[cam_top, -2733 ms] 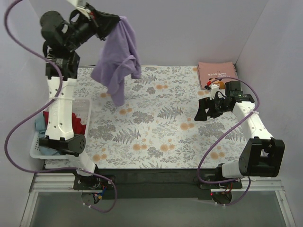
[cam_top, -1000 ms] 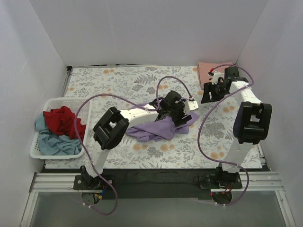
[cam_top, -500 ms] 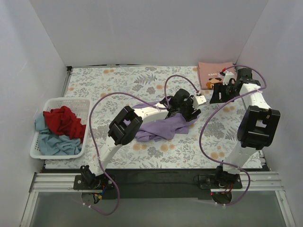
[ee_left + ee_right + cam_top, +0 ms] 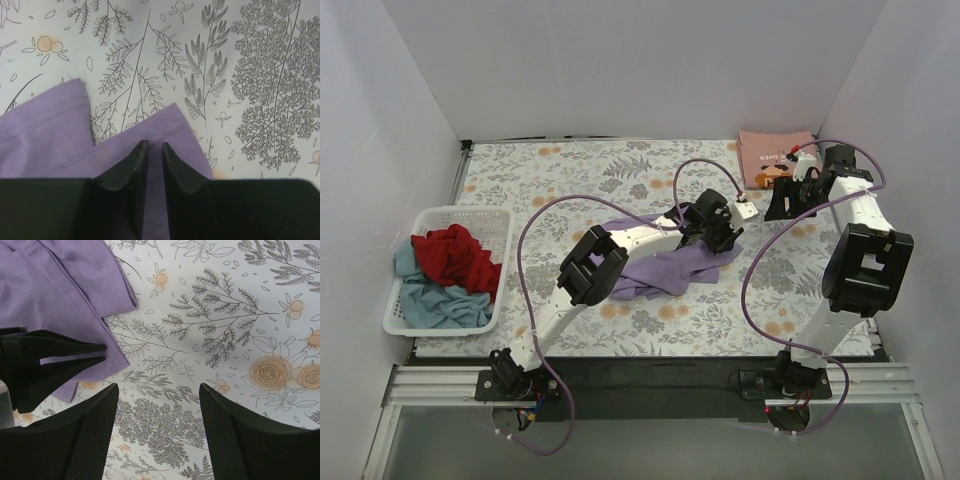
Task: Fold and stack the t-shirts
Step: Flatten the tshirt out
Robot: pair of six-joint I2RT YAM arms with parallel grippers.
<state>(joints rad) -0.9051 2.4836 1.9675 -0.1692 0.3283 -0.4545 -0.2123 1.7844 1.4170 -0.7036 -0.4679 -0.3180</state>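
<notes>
A lavender t-shirt (image 4: pixel 665 268) lies crumpled on the floral cloth at mid-table. My left gripper (image 4: pixel 725 232) sits low at its right edge. In the left wrist view the jaws (image 4: pixel 155 145) are pinched nearly together over a hemmed corner of the lavender t-shirt (image 4: pixel 45 130), with purple cloth in the narrow gap. My right gripper (image 4: pixel 778 205) hovers just right of it, open, and only bare tablecloth shows between its fingers (image 4: pixel 159 387). The right wrist view also shows the lavender t-shirt (image 4: pixel 60 285) and the left fingers (image 4: pixel 60 347) on its edge. A folded salmon-pink t-shirt (image 4: pixel 775 155) lies at the back right corner.
A white basket (image 4: pixel 395 320) at the left edge holds a red t-shirt (image 4: pixel 450 255) and a grey-blue one (image 4: pixel 435 305). White walls close in the back and both sides. Purple cables loop above both arms.
The left arm brought the lavender t-shirt down from high at the back left onto the table; over the last second its jaws narrowed on the shirt's right corner. The right gripper shifted slightly right.
</notes>
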